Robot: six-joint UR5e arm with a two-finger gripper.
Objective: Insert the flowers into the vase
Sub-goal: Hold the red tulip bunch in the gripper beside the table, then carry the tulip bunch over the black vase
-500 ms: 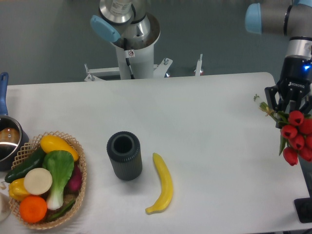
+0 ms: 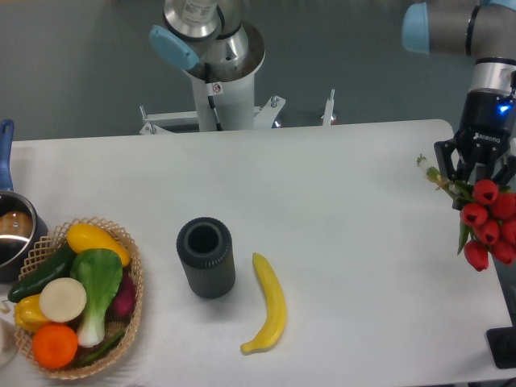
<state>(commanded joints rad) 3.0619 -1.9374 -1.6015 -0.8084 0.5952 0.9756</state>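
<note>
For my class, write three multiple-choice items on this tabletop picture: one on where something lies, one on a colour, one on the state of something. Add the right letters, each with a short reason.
1. Where does the banana lie?
A. in the wicker basket
B. on the table, right of the vase
C. inside the metal pot

2. What colour are the flowers?
A. red
B. yellow
C. white

3. What state is the vase in?
A. tipped on its side
B. upright with flowers in it
C. upright with an empty mouth

Answers:
1 B: it rests on the white table beside the vase, outside the basket.
2 A: the buds are red on green stems.
3 C: its round mouth shows dark and bare, while the gripper holds the bunch at the table's right edge.
</note>
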